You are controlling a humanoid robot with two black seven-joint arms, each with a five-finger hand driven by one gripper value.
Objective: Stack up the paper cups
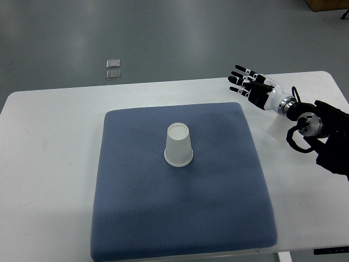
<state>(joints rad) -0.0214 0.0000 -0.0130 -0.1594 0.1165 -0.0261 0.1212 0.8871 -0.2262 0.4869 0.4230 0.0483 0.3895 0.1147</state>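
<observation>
A white paper cup (179, 144) stands upside down, wide rim down, near the middle of the blue mat (142, 218). My right hand (244, 81) hovers over the white table beyond the mat's far right corner, well away from that cup. Its fingers are spread and hold nothing. Its arm enters from the right edge. A second white, cup-like shape (277, 130) lies on the table just under the wrist, partly hidden by it. The left arm does not show.
The mat lies on a white table (49, 164) whose far edge runs across the upper part of the picture. Two small clear squares (113, 69) lie on the grey floor beyond it. A brown box corner (327, 4) shows at the top right.
</observation>
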